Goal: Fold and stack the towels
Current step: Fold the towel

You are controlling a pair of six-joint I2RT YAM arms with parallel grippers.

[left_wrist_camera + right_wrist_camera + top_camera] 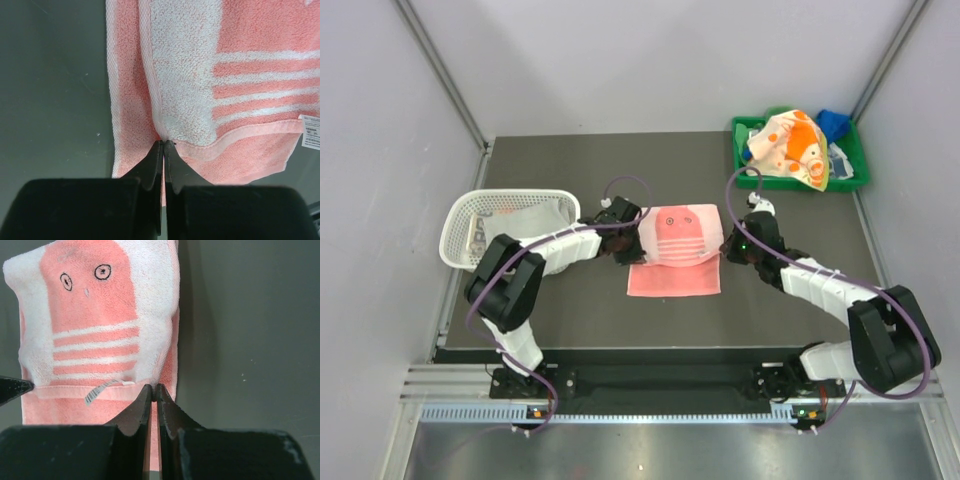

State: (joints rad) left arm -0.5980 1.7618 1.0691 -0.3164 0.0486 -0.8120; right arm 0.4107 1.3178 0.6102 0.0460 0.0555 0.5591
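Pink towel (675, 250) mid-fold, pinched at both sides; most of the job left.
Top: lies mid-table (570, 310) on dark matte surface, upper layer doubled over; other towels (795, 150) heaped unfolded in tray (738, 155), pale towel (525, 218) in basket (455, 235); plain grey walls. Left wrist: left gripper (164, 145) fingers together on folded hem. Right wrist: right gripper (154, 388) clamped on towel edge.
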